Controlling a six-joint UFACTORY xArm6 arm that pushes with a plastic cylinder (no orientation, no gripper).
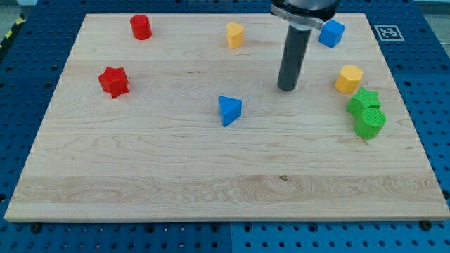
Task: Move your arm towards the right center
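My tip (pixel 287 88) rests on the wooden board (pixel 176 183), right of centre in the upper half. A yellow hexagonal block (pixel 348 79) lies to its right. A green star block (pixel 364 101) and a green cylinder (pixel 370 123) sit together at the right edge, below the yellow one. A blue cube (pixel 331 33) is at the view's top right, beside the rod. A blue triangular block (pixel 229 110) lies to the tip's lower left. The tip touches no block.
A yellow block (pixel 235 34) sits at the top centre. A red cylinder (pixel 141 27) is at the top left and a red star block (pixel 113 81) at the left. A blue perforated table surrounds the board; a marker tag (pixel 388 31) is at top right.
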